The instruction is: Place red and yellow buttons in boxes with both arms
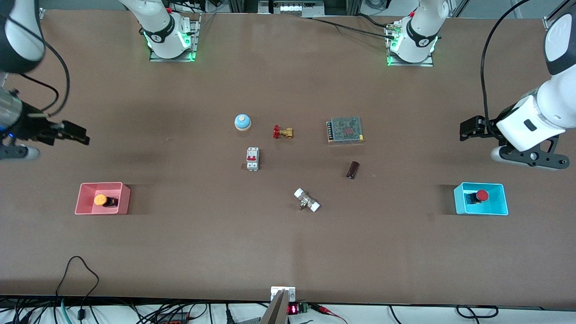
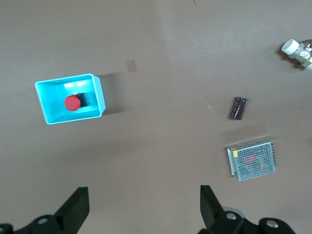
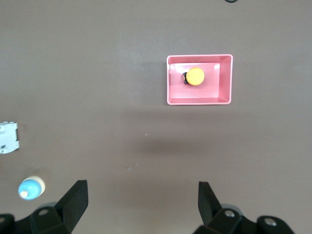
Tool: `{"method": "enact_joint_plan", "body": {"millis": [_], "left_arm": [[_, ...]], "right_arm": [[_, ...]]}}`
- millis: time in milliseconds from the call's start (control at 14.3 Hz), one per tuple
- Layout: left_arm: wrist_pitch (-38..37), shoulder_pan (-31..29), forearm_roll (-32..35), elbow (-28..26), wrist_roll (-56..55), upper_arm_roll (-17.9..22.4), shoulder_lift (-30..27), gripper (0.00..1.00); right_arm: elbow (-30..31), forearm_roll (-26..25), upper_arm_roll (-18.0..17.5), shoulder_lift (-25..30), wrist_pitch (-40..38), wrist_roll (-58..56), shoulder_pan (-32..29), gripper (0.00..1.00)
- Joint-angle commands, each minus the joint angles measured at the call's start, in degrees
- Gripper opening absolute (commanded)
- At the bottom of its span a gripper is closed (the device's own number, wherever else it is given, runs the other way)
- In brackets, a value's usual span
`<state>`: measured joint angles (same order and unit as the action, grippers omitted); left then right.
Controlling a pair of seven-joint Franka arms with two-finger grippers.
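Yellow button (image 1: 100, 199) in plain view in pink box (image 1: 85, 208), body visible.

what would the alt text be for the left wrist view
A red button lies inside a cyan box on a brown table, with the open left gripper up in the air over bare table. Also on the table are a dark cylinder, a metal mesh box and a white-capped fitting.

No text, label or number is legible on anything here.
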<state>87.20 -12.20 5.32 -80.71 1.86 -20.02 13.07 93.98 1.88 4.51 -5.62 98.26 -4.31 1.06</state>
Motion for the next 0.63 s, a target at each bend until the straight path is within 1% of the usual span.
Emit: {"method": "enact_joint_plan", "body": {"millis": [0,70,140,209,279,419,558], "left_arm": [[1.56,14.34,-1.27,-5.48,2.01,16.27,-8.03,1.00],[3.92,16.40,-2.67,-9.08,2.18,20.60,-10.76,1.00],[7.77,16.07,-4.77,-13.12,2.96,21.42,-12.70,1.00],[10.85,14.41,-5.31,-16.29,3.84,21.26,-14.63,1.00],[11.67,13.00,-5.23,-18.50,6.02,20.38,-15.87,1.00],[11.15,9.58,-4.79,-17.65,7.19,16.88,-15.45,1.00],[9.58,9.47,-4.79,-17.11,6.93,16.60,-15.44,1.00]], "right_arm": [[1.37,0.58,-2.39,2.54,-1.48,2.98,-0.70,1.00],[1.38,0.58,-3.53,3.07,-2.97,7.08,-0.88,1.00],[1.29,0.50,-4.42,3.25,-3.59,9.91,-0.88,1.00],[1.29,0.50,-4.69,3.25,-3.51,10.02,-0.97,1.00],[1.11,0.06,-4.69,3.25,-3.60,9.85,-0.97,1.00],[0.68,-0.12,-4.60,2.99,-3.95,9.24,-1.32,1.00],[0.15,-0.38,-4.69,2.90,-4.48,9.41,-1.85,1.00]]}}
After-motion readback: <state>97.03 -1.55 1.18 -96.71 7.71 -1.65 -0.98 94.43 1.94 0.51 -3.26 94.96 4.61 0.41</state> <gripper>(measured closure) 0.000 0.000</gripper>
